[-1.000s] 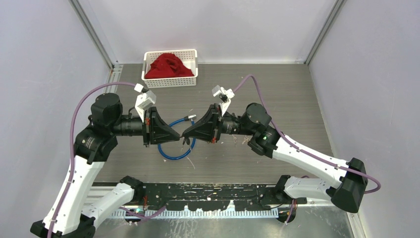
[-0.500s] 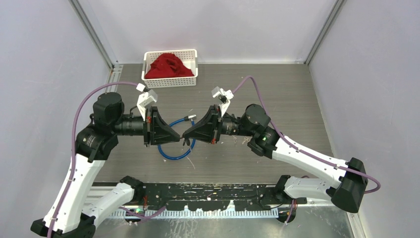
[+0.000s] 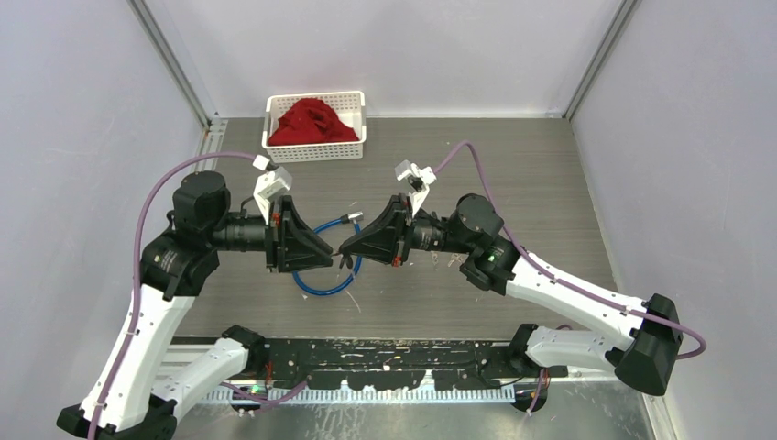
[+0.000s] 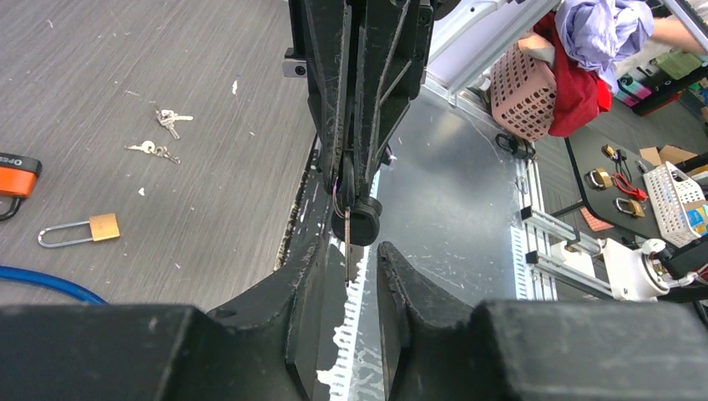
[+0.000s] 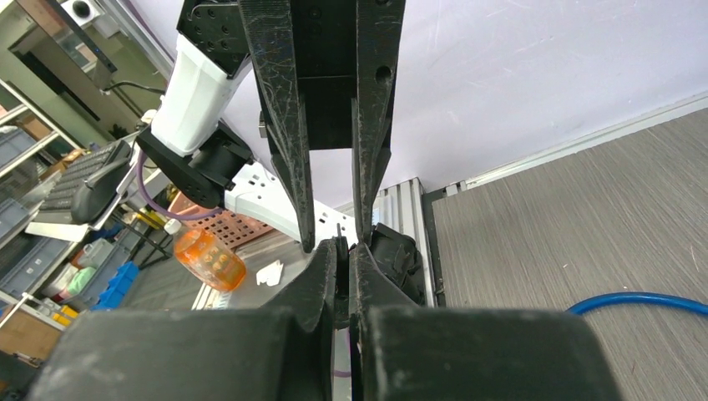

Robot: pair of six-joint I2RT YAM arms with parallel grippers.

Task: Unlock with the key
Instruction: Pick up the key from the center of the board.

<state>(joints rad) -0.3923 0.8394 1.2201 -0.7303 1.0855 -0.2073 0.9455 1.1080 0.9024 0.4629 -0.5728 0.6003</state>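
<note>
My two grippers meet tip to tip above the table in the top view. My right gripper point(image 3: 342, 249) is shut on a key with a black head point(image 4: 362, 222); it also shows in the right wrist view point(image 5: 345, 247). The key's thin metal blade point(image 4: 346, 251) points sideways between the fingers of my left gripper point(image 4: 352, 242), which is open and does not touch it. A brass padlock point(image 4: 103, 226) lies on the table, apart from both grippers. A blue cable lock point(image 3: 322, 280) lies under the grippers.
An orange-bodied lock point(image 4: 17, 173) and two bunches of small keys point(image 4: 169, 119) lie near the brass padlock. A white basket point(image 3: 353, 97) with red cloth stands at the back left. The black rail point(image 3: 394, 353) runs along the near edge.
Both arms have shifted only slightly. The grippers stay tip to tip, the right one still holding the key.
</note>
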